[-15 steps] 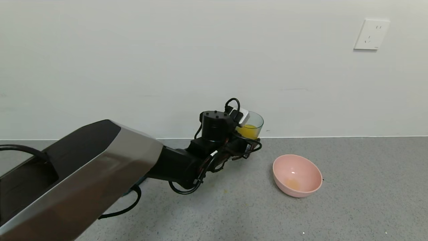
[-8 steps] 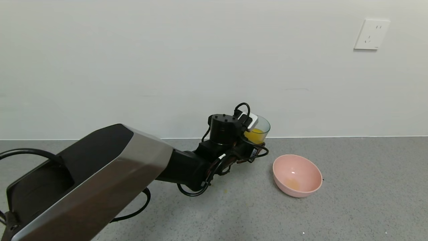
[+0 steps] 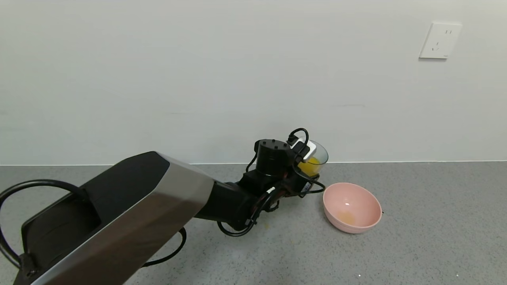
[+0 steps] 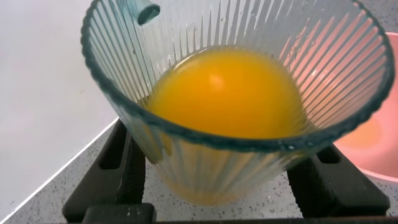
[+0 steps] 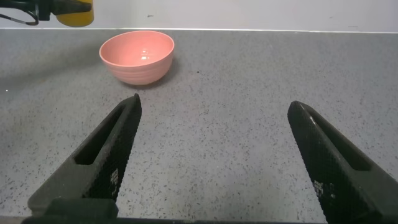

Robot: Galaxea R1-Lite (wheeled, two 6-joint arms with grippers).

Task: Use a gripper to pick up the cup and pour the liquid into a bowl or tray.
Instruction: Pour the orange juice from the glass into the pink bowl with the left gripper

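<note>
**Cup carried closer to bowl, not pouring yet**

Since a second ago the left arm has swung toward the robot's right: the left gripper (image 3: 307,168) and cup (image 3: 317,158) now sit just beside the far-left rim of the pink bowl (image 3: 351,208), where earlier there was a clear gap. Cup also looks slightly lower against the wall line.

Left gripper is clamped on the cup (image 4: 236,99), fingers (image 4: 106,168) on either side of its lower body. Cup held off the grey floor (image 3: 416,221), long axis near vertical with a slight lean, mouth up. Orange liquid (image 4: 227,93) pools in the bottom, none spilling. Bowl upright, with a faint orange smear inside.

Right gripper (image 5: 217,155) is well above the floor, well apart from the bowl (image 5: 137,56), fingers spread wide, holding nothing.
</note>
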